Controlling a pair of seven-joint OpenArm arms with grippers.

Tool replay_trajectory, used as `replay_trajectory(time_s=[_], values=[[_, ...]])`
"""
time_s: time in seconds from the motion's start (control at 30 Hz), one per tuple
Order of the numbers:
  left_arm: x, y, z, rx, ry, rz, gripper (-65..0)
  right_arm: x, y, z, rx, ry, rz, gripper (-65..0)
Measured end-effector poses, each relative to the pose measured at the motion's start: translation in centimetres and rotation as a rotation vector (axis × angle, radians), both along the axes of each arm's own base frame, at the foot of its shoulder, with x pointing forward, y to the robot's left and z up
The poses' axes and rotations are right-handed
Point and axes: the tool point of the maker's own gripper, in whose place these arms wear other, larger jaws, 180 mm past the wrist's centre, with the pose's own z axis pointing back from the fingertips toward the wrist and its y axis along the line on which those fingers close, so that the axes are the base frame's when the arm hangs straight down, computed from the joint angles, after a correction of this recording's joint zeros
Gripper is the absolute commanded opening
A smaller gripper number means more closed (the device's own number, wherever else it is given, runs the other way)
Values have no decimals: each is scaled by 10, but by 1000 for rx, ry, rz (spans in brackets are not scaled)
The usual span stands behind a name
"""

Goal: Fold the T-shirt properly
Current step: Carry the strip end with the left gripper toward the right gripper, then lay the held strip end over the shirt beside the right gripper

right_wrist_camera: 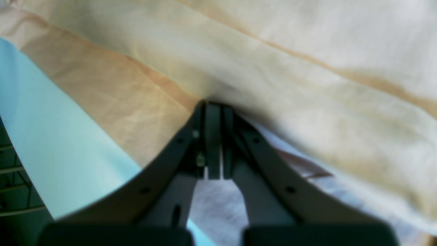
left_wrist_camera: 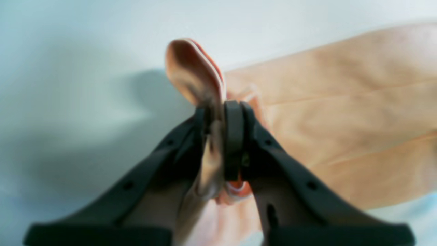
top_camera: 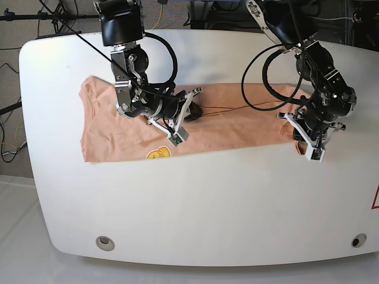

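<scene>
The salmon-pink T-shirt [top_camera: 237, 121] lies stretched across the white table [top_camera: 207, 201], with its yellow smiley print [top_camera: 158, 153] near the front edge. At the shirt's right end, my left gripper [top_camera: 294, 125] is shut on a bunched bit of cloth. In the left wrist view a loop of the T-shirt [left_wrist_camera: 341, 102] sticks out past the left gripper [left_wrist_camera: 222, 112]. My right gripper [top_camera: 196, 110] is over the shirt's middle. Up close, the right gripper [right_wrist_camera: 214, 109] is shut with its tips in a raised fold of the T-shirt [right_wrist_camera: 273, 68].
Black cables [top_camera: 260, 89] loop from both arms over the shirt. Bare tabletop [right_wrist_camera: 51, 136] runs along the cloth's edge, and in the left wrist view the table [left_wrist_camera: 68, 68] lies left of the held cloth. Two round fittings [top_camera: 105, 241] sit near the front edge.
</scene>
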Motion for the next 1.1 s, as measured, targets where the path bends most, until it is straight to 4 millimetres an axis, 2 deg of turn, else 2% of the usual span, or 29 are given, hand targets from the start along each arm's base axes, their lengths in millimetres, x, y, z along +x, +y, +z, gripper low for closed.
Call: replay_trajectory(time_s=[0.37,0.77,1.1], values=[[12,-44,5,-17,-14,-113,-602,4,-4,-2,3,43,-97,-650],[22,-72,19,11,-55,-214,-602,0,6,-4,-18,40,-64,-650],[26,-113,26,10,-76,-345,-605,1,11,-11,17,67,-70,-650]])
